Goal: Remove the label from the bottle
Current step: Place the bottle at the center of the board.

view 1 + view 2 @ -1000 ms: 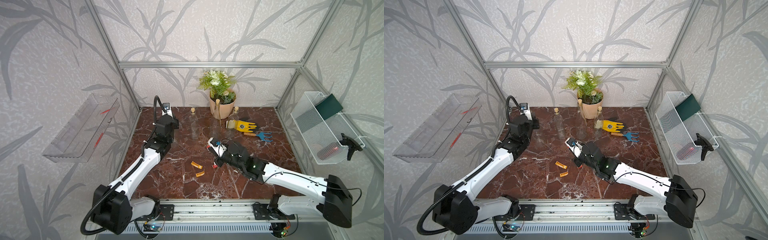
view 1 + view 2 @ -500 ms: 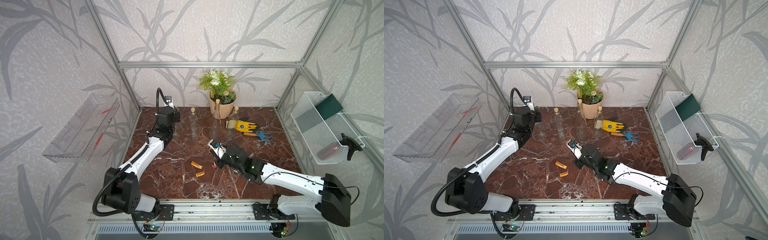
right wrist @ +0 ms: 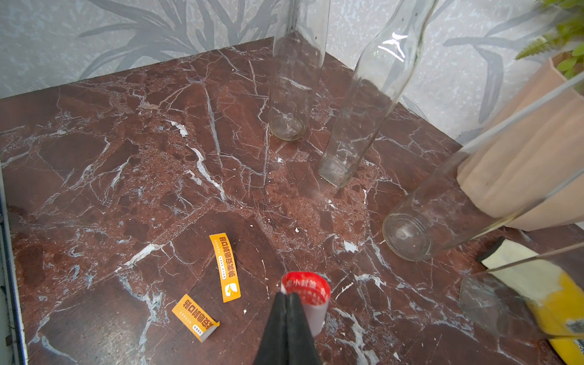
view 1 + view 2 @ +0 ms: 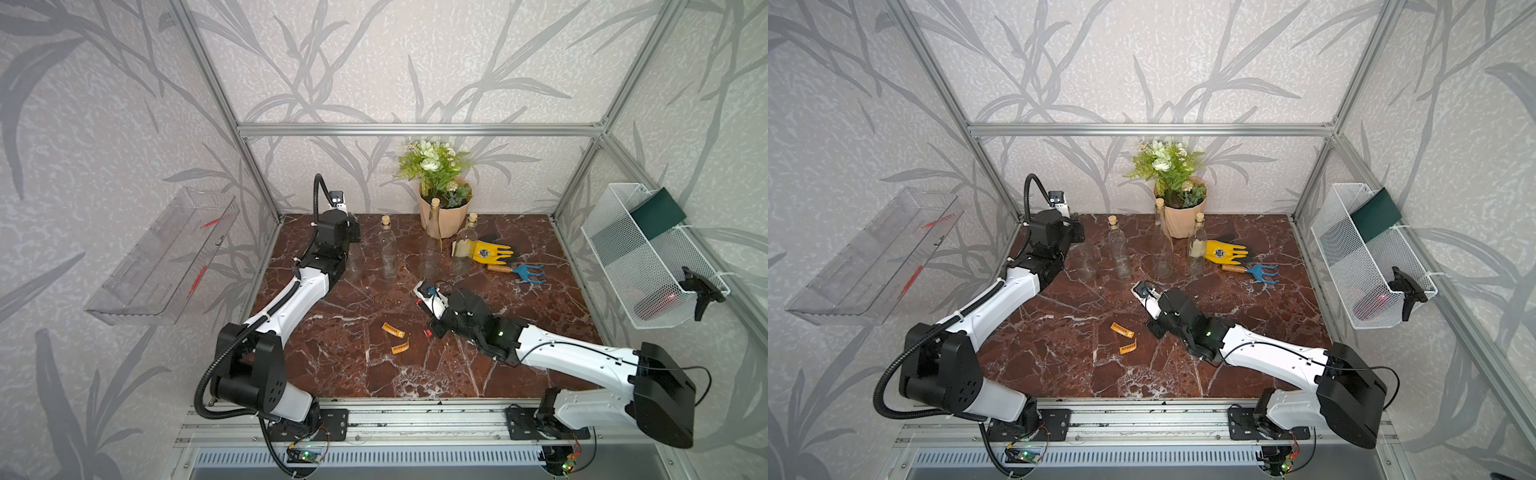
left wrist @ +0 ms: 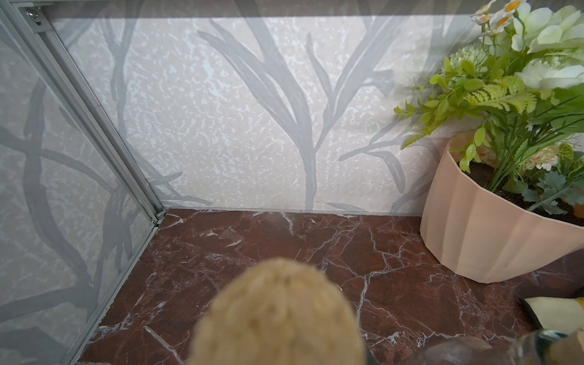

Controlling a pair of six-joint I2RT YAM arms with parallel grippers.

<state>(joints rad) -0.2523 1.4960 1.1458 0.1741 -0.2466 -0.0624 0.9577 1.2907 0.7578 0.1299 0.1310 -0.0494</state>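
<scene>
My left gripper [image 4: 351, 235] is at the back left corner, shut round the neck of a clear glass bottle [image 4: 354, 266] that stands upright on the marble. In the left wrist view only the bottle's blurred cork [image 5: 278, 316] shows, and the fingers are hidden. My right gripper [image 3: 287, 295] is low over the middle of the table, shut on a round red label [image 3: 306, 290] whose white backing curls beside the fingertips. In a top view the red label [image 4: 427, 332] shows as a small spot at the gripper's tip.
Two orange labels [image 3: 225, 268] [image 3: 195, 317] lie loose on the marble, left of the right gripper. Three corked clear bottles [image 4: 388, 253] [image 4: 432, 245] [image 4: 464, 245] stand in a row. Behind them is a plant pot [image 4: 444, 210], and to their right are a yellow glove [image 4: 490, 252] and a blue rake [image 4: 523, 272]. A wire basket [image 4: 648, 257] hangs on the right wall.
My left arm has stretched toward the back left corner, taking the bottle with it. The right gripper has shifted slightly with the red label still in it.
</scene>
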